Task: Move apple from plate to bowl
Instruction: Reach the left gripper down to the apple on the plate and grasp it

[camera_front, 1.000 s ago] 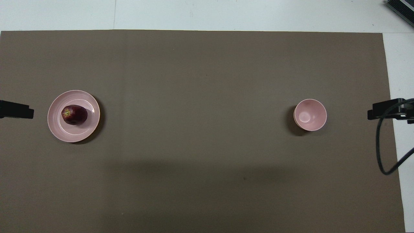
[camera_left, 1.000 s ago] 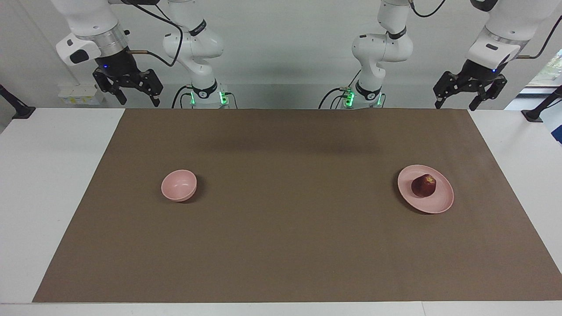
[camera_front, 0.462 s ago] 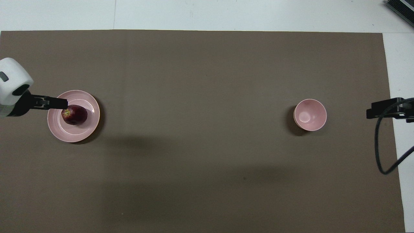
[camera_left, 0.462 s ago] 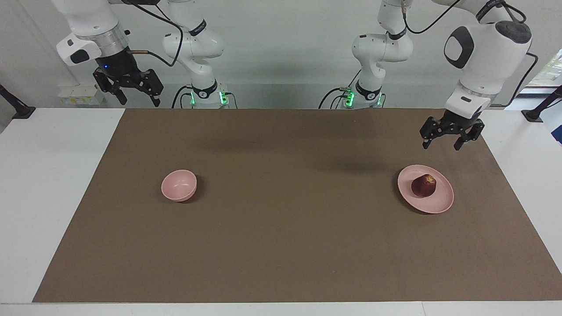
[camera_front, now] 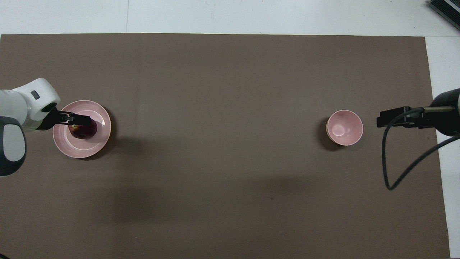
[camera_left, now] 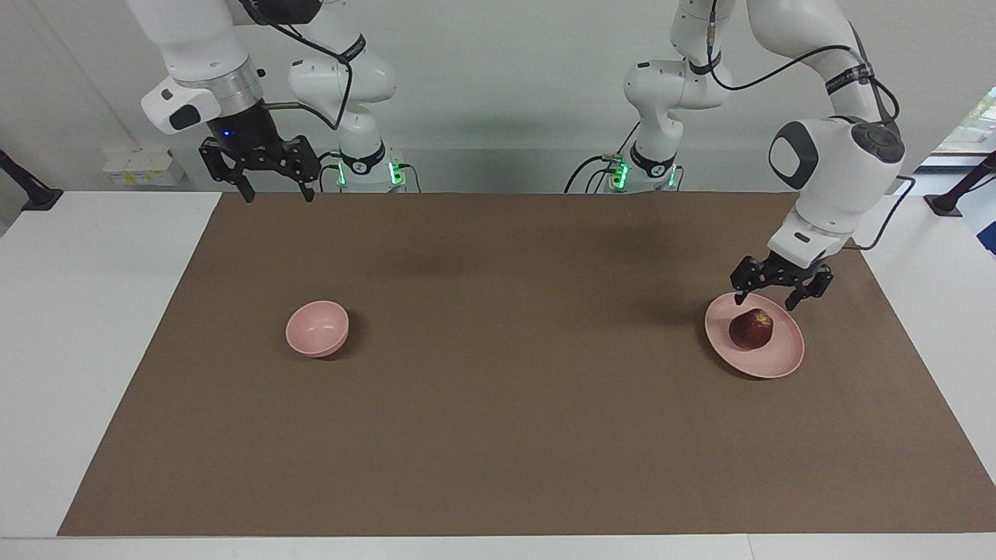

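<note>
Item: small round dark red apple [camera_left: 751, 329] with a yellowish patch, lying on the flat, shallow pale pink plate [camera_left: 786, 357] toward the left arm's end of the bench; not yet lifted. Item: left gripper [camera_left: 780, 295], black, two-fingered, fingers apart; a second ago it hung high near its own base, and it has since come down and in, so that it now hovers above the plate with the apple directly below and slightly forward of its tips, not touching. From overhead its fingers cover part of the fruit. Item: small, deep pale pink bowl [camera_left: 317, 328], empty, standing well apart from the plate toward the right arm's end of the brown mat [camera_left: 498, 435]. Item: right gripper [camera_left: 272, 187], fingers apart, holding nothing, raised high over the right arm's end of the mat; it has drifted a little inward toward the bowl, which sits far below it. Assessment: the approach to the apple is nearly complete; the grasp is the step in hand, and a short further descent should bring the fingers around the fruit. The carry across the bench remains entirely undone, and the wide gap may call for a handover.
</note>
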You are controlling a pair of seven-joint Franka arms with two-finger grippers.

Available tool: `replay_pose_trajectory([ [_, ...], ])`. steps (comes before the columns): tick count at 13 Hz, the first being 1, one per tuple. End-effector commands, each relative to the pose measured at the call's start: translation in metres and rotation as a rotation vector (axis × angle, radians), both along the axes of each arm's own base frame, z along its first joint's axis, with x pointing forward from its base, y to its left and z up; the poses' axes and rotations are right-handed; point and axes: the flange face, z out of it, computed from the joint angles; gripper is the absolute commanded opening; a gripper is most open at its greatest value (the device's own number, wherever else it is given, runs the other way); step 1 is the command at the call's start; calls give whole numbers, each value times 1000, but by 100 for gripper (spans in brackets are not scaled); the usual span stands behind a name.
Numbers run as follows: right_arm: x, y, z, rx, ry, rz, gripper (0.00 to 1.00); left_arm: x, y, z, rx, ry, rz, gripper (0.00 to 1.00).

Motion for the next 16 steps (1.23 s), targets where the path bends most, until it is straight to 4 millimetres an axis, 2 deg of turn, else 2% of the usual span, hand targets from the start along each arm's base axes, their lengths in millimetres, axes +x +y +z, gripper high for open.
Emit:
replay_pose_trajectory([
  [1,1,8,-17,21,6,-8,100,4,11,-28,-11,-23,-5,100],
  [3,-3,8,-27,25,29,-4,100,7,13,-49,-2,-25,1,100],
  [7,-1,16,-41,63,58,-6,100,1,16,-62,4,-29,1,100],
  [8,1,18,-46,63,67,-3,100,-1,16,-64,4,-23,-5,93],
  [9,1,18,-48,63,70,-5,100,-2,15,-64,3,-20,-7,63],
  [10,0,19,-54,64,82,-6,100,-2,14,-65,3,-17,-10,12],
  [11,-1,21,-62,76,102,-6,100,-1,11,-63,4,-20,-14,0],
  [13,-7,24,-74,104,131,-13,100,-5,10,-64,-7,40,-23,0],
  [15,-10,31,-76,103,140,-7,100,0,12,-56,-8,33,-16,0],
  [16,-9,33,-76,116,143,-30,100,3,12,-43,-13,35,-19,0],
])
